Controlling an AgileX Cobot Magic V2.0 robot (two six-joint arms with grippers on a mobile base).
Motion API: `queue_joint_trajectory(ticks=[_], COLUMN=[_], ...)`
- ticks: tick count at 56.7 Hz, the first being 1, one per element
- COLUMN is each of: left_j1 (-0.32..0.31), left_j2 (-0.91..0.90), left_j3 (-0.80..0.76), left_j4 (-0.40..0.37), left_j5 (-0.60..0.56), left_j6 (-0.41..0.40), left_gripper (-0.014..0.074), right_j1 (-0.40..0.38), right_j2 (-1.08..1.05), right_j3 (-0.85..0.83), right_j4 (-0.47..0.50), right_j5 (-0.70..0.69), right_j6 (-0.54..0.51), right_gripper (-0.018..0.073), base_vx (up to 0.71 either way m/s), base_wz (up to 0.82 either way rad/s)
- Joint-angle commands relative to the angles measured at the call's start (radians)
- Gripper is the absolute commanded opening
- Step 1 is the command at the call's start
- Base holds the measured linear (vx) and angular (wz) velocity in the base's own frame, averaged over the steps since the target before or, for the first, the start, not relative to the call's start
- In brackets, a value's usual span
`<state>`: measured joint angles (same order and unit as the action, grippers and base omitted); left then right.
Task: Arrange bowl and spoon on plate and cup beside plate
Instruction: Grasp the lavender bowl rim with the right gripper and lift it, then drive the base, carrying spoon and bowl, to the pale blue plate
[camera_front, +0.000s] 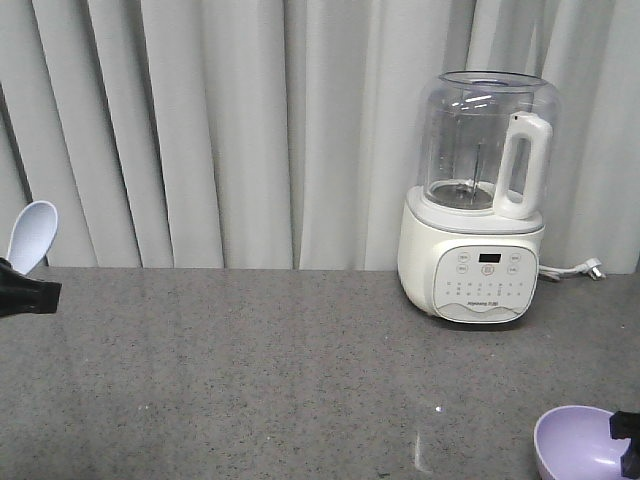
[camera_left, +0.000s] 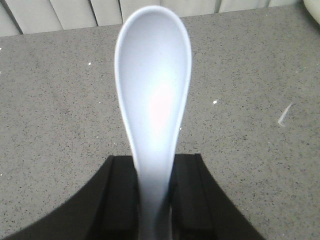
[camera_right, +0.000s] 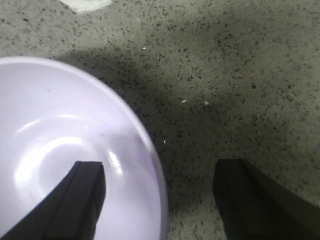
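Observation:
The pale blue-white spoon is held up above the grey countertop at the far left, scoop uppermost. My left gripper is shut on its handle. In the left wrist view the spoon rises from between the two black fingers of the left gripper. The lavender bowl sits at the front right corner. My right gripper is at its right side. In the right wrist view that gripper is open astride the rim of the bowl, one finger inside and one outside. The plate and the cup are out of view.
A white blender with a clear jug stands at the back right of the grey speckled countertop. Its cable plug lies beside it. Pale curtains hang behind.

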<state>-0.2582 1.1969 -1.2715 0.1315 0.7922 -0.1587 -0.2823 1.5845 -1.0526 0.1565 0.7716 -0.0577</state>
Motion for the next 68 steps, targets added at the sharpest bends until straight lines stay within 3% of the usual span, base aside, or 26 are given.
queue_joint_trajectory(ticks=[1,9,20,35,41,53,68], left_j1=[-0.008,-0.008,-0.008,-0.008,-0.008,-0.008,-0.008], left_j2=[-0.024,-0.024,-0.024,-0.031,-0.03,-0.056,-0.304], left_j3=[-0.029,-0.029,-0.029,-0.029,-0.029,-0.013,0.212], left_j4=[0.008,0.008,0.008,0.008,0.007,-0.028,-0.08], left_j5=[-0.067,-0.067,-0.057,-0.046,-0.029,-0.004,-0.186], left_j6=[0.0,0.0,0.0,0.0,-0.002,-0.002,0.0], left_gripper=[-0.0006,-0.0006,-0.0006,-0.0006,-0.0006,-0.0006,-0.0006], right_j1=[-0.006,-0.006,-0.003,-0.003,-0.003,-0.003,-0.003], right_j2=[-0.011,0.014,0.002,-0.19,-0.328,-0.604,-0.892], right_j3=[-0.033,-0.033,-0.033,-0.033,-0.032,-0.028,0.093], right_j4=[0.011,0.039,0.024,0.007,0.041,0.256,0.611], right_j5=[-0.05,-0.068,-0.083,-0.095,-0.105,-0.103,-0.155], right_j6=[-0.023,-0.047,-0.047,-0.056,-0.132,-0.345,-0.609], right_gripper=[0.0445,0.0307,-0.0018,-0.0011,-0.0011,-0.0011,-0.0009], base_vx=[0.0,0.0,0.0,0.0,0.0,0.0,0.0], base_wz=[0.0,0.0,0.0,0.0,0.0,0.0,0.0])
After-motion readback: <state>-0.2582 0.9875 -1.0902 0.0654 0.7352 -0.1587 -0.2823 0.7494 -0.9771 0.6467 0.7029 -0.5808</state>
